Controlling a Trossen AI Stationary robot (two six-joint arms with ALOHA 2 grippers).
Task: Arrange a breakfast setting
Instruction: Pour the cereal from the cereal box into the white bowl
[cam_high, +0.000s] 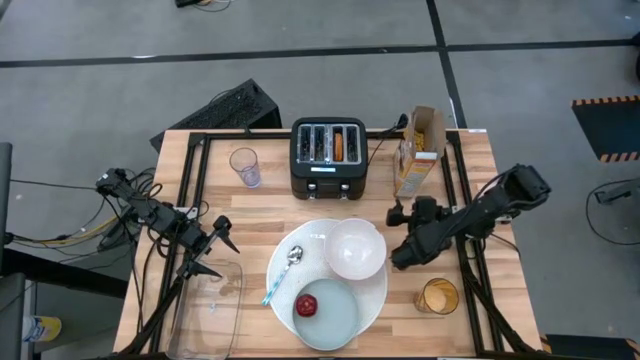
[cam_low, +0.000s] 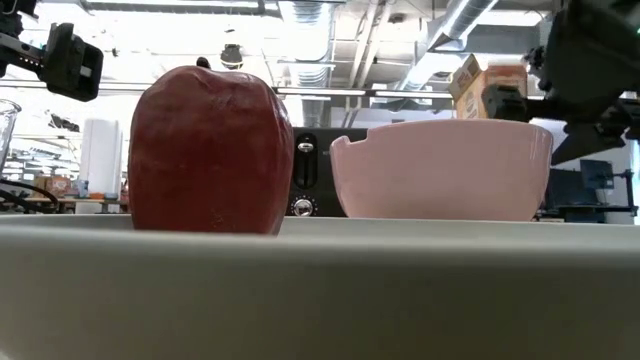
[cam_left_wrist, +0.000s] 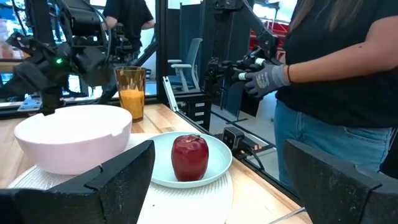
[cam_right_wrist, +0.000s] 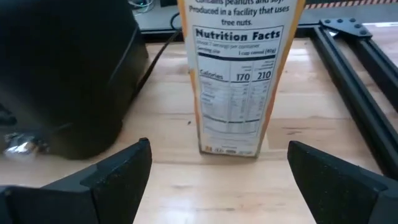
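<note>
High view: large round white plate (cam_high: 372, 297) sits at the table's front centre, w/ white bowl (cam_high: 355, 248) on its back-right part, small pale-blue plate (cam_high: 330, 312) on its front part and small red apple (cam_high: 307, 305) on the blue plate's left side; blue-handled metal spoon (cam_high: 281, 274) lies on the white plate's left edge, bowl end toward the toaster; black toaster (cam_high: 328, 158) stands behind the plate w/ toasted bagel (cam_high: 339, 146) in a right-hand slot; cereal box (cam_high: 419, 150) just right of toaster, open at top; empty clear glass (cam_high: 245, 166) left of toaster; glass of orange juice (cam_high: 437, 296) right of the plate; clear container (cam_high: 207, 305) at front left; left gripper (cam_high: 213, 250) hovers left of the plate, fingers spread, nothing held; right gripper (cam_high: 399, 217) is between bowl and cereal box, pointing at the box. Low view: apple (cam_low: 211, 150) and bowl (cam_low: 440, 170) rise above the plate rim, apart, toaster btwn them behind. Left wrist view: fingers (cam_left_wrist: 124, 174) wide apart, facing apple (cam_left_wrist: 189, 157) on blue plate (cam_left_wrist: 219, 165), bowl (cam_left_wrist: 73, 137) beside, juice glass (cam_left_wrist: 130, 92) behind; a person's gloved hand (cam_left_wrist: 266, 79) beyond the table edge. Right wrist view: fingers (cam_right_wrist: 118, 171) parted, empty, cereal box (cam_right_wrist: 239, 74) upright straight ahead, not touched, toaster (cam_right_wrist: 65, 74) next to it
</note>
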